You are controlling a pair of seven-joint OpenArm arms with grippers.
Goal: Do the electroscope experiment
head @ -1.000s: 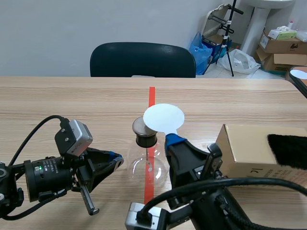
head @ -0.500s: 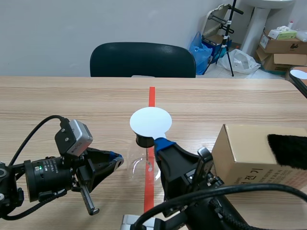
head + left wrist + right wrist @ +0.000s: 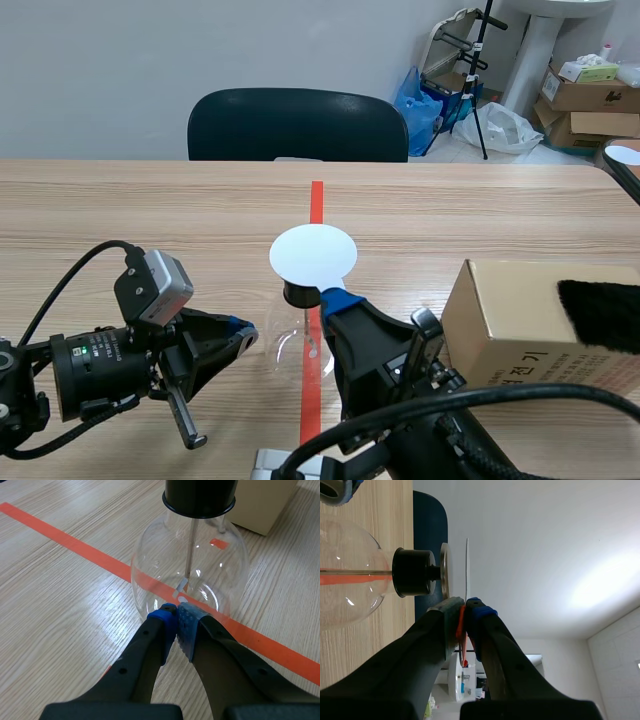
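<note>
The electroscope is a clear glass flask (image 3: 288, 350) with a black stopper (image 3: 299, 295), standing on the orange-red tape line. In the left wrist view, a thin rod (image 3: 190, 550) hangs inside the flask (image 3: 190, 575), with small foil leaves (image 3: 182, 584) at its end. My right gripper (image 3: 335, 297) is shut on the handle of a white disc (image 3: 313, 252), which covers the flask's top. In the right wrist view, the white disc (image 3: 467, 565) lies edge-on beside the metal cap plate (image 3: 443, 570). My left gripper (image 3: 176, 617) is shut on nothing, just short of the flask's base.
A brown cardboard box (image 3: 530, 320) stands right of the flask with a black furry cloth (image 3: 600, 312) on it. A dark chair (image 3: 298, 125) stands behind the table's far edge. Bags and boxes lie on the floor beyond.
The right gripper carried the white disc leftward until it hid the flask's metal cap plate. It has hardly moved over the last half second. The left arm stayed still.
</note>
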